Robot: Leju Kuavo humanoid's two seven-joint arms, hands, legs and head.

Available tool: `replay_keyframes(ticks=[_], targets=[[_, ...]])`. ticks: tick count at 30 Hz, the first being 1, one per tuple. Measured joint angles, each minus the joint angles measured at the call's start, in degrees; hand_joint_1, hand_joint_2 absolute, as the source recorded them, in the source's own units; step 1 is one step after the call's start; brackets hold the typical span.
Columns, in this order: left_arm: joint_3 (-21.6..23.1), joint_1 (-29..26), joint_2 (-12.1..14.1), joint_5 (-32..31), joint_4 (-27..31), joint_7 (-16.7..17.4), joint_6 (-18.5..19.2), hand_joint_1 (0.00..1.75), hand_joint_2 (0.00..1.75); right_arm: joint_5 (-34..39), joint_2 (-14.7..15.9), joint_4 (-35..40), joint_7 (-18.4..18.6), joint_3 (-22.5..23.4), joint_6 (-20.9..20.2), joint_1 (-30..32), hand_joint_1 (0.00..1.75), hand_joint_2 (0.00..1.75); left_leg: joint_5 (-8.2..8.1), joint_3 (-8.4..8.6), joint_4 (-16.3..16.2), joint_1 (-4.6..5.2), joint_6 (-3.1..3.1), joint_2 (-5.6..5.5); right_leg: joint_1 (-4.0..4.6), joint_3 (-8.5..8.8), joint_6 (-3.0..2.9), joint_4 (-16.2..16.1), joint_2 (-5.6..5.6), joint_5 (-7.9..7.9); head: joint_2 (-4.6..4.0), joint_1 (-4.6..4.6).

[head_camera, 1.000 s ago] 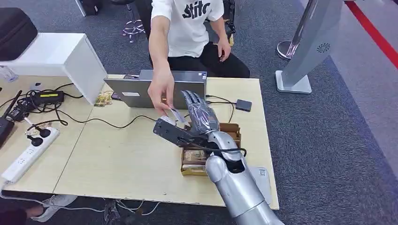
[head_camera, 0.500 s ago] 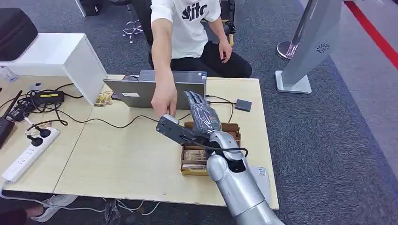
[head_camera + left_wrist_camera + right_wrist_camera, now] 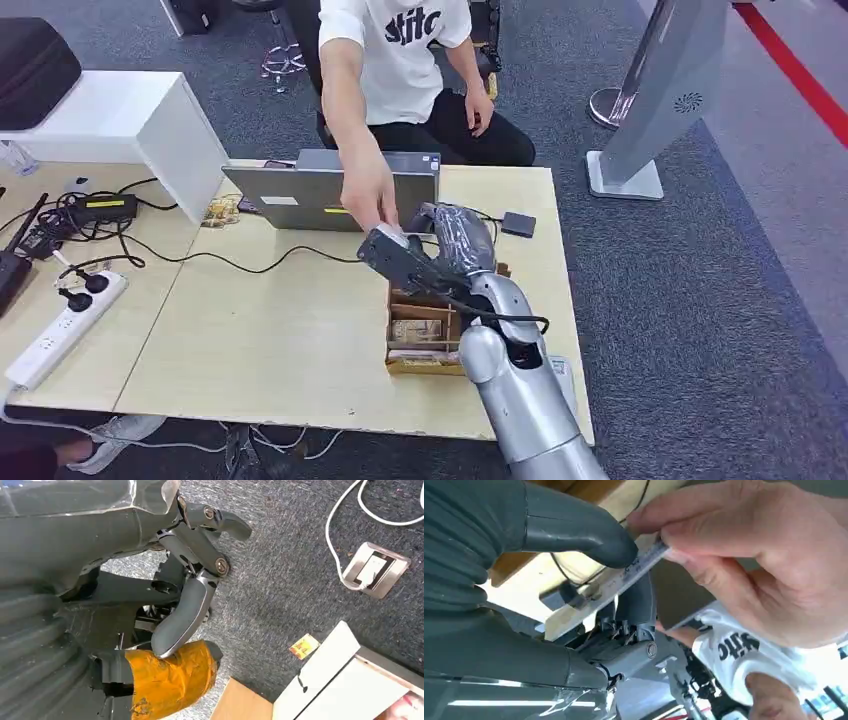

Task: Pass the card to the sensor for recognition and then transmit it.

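In the right wrist view my right hand (image 3: 549, 535) pinches a thin pale card (image 3: 634, 572) between its thumb and a dark finger. A person's hand (image 3: 744, 565) grips the card's other end. In the head view my right hand (image 3: 458, 238) is raised over the table (image 3: 250, 340) in front of the laptop (image 3: 300, 195), fingers curled, and the person's hand (image 3: 375, 208) touches it; the wrist camera hides the card there. A small dark square sensor (image 3: 519, 224) lies on the table to the hand's right. My left hand (image 3: 195, 565) hangs over grey carpet, fingers apart, holding nothing.
A brown cardboard box (image 3: 425, 330) sits under my right forearm. The person in a white shirt (image 3: 410, 60) sits behind the table. Cables, a power strip (image 3: 60, 330) and a white box (image 3: 120, 120) take up the left side. A grey stand (image 3: 650, 110) is on the carpet at right.
The person's hand has brought the card to my right hand. My right hand has shifted right and its straight fingers have curled closed onto the card.
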State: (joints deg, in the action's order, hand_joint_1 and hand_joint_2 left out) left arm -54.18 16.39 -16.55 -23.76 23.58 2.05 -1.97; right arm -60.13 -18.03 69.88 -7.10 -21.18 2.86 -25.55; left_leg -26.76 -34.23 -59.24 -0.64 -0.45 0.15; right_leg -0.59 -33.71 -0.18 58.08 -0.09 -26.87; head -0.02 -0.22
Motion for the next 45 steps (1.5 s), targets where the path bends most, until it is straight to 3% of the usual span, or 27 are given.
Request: replay_keyframes(ticks=[7, 15, 25, 30, 35, 40, 45], targets=[[0.02, -0.17, -0.02, 0.41, 0.0, 0.0, 0.0, 0.0, 1.75, 1.88, 0.44, 5.81, -1.92, 3.01, 1.29, 1.12, 1.75, 1.75, 0.0, 0.01, 0.0, 0.0, 0.0, 0.0, 0.0, 0.0, 0.0, 0.0, 0.0, 0.0, 0.0, 0.0], [0.02, -0.87, 0.15, 1.64, 0.0, -0.04, -0.02, 0.0, 1.75, 7.85, 1.92, 18.72, -4.46, 7.47, 1.44, 5.18, 1.75, 1.75, -0.04, -0.05, 0.0, 0.01, 0.01, 0.01, 0.0, -0.05, 0.01, -0.03, 0.0, -0.01, 0.0, 0.0], [0.02, -1.13, 0.28, 2.58, 0.0, -0.37, -0.42, 0.0, 1.75, 11.66, 3.04, 25.84, -6.38, 10.49, 1.66, 9.03, 1.75, 1.75, -0.03, -0.02, 0.0, 0.0, 0.0, -0.09, 0.0, -0.03, 0.01, -0.04, -0.11, -0.02, 0.0, 0.0], [0.0, -1.82, 1.05, 4.44, 0.07, -1.2, -0.44, 0.0, 1.75, 14.62, 4.85, 29.75, -10.23, 15.83, 1.4, 16.43, 1.75, 1.75, -0.1, -0.04, 0.01, 0.0, 0.05, -0.1, 0.0, -0.02, 0.04, -0.07, -0.11, -0.07, 0.0, -0.02], [0.0, -2.31, 2.32, 5.79, 0.2, -1.2, -0.35, 0.0, 1.75, 14.62, 6.67, 27.84, -13.36, 24.16, 1.42, 22.95, 1.75, 1.75, -0.15, -0.1, 0.01, 0.01, 0.04, -0.11, 0.0, -0.03, 0.04, -0.08, -0.14, -0.08, 0.0, -0.02], [0.0, -2.31, 3.19, 6.03, 0.46, -1.07, -0.5, 0.0, 1.75, 19.33, 8.57, 22.13, -16.43, 29.97, -2.45, 25.86, 1.75, 1.75, -0.15, -0.08, 0.0, 0.01, 0.04, -0.1, 0.0, -0.02, 0.04, -0.08, -0.14, -0.08, 0.0, -0.02], [0.0, -2.4, 3.91, 6.08, 0.48, -1.07, -0.52, 0.0, 1.75, 28.43, 10.2, 19.39, -18.97, 33.74, -10.32, 27.48, 1.75, 1.75, -0.14, -0.08, 0.01, 0.0, 0.04, -0.09, 0.0, -0.02, 0.04, -0.07, -0.13, -0.08, 0.0, -0.02]])
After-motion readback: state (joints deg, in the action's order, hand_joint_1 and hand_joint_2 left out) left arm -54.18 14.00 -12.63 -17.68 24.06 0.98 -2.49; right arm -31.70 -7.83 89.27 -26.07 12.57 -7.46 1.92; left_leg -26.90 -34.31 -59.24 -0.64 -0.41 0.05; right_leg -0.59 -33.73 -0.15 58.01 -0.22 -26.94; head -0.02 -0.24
